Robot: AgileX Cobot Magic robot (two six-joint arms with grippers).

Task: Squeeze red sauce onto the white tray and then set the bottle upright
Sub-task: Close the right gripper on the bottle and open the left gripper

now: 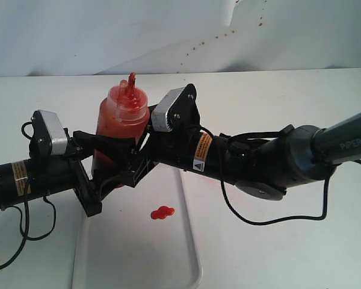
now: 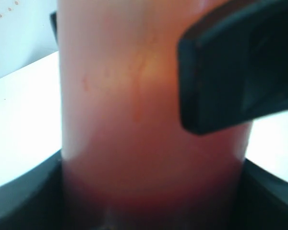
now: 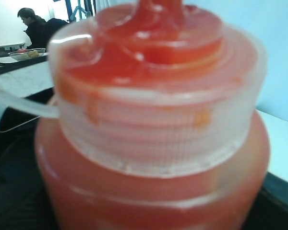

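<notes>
we see left fingers (image 1: pixel 90 139) and right fingers (image 1: pixel 143 161) both clamped on the upright bottle (image 1: pixel 121 117) at the far end of the tray (image 1: pixel 186 241); a sauce blob (image 1: pixel 163 212) lies on it.

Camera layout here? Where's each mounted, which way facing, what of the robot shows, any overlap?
Exterior: off the arms, raised, looking down across the table at the white tray, red sauce and upright bottle; both arms show, left gripper and right gripper at the bottle.
Left wrist: on the left arm, facing the bottle's side, close; its dark fingers show at both sides.
Right wrist: on the right arm, facing the bottle's cap end; only dark blurs at the edges.
Shared: all three see the bottle.
</notes>
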